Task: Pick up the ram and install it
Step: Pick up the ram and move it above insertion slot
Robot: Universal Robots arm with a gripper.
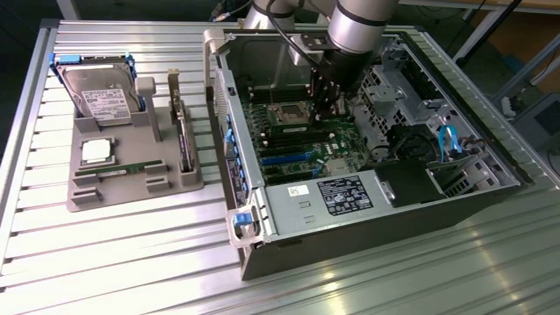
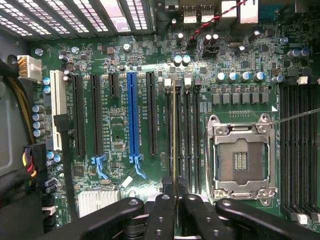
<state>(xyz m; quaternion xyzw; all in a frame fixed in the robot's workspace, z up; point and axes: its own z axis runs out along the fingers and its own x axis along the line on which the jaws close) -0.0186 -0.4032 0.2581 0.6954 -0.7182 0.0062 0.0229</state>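
The ram [image 2: 174, 125] is clamped edge-on in the claw [image 2: 176, 199], slots [image 2: 187, 135] lying just beneath it (socket [image 2: 240, 160] beside).

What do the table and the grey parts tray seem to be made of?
Table: bare metal, probably aluminium; its ribbed slats throw bright, brushed glare. Grey parts tray: matte and likely plastic, maybe printed; an even dull grey with moulded pockets and posts.

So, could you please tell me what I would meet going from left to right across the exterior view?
Hard drive → expansion card → processor socket → gripper, shut on the ram → blue cables.
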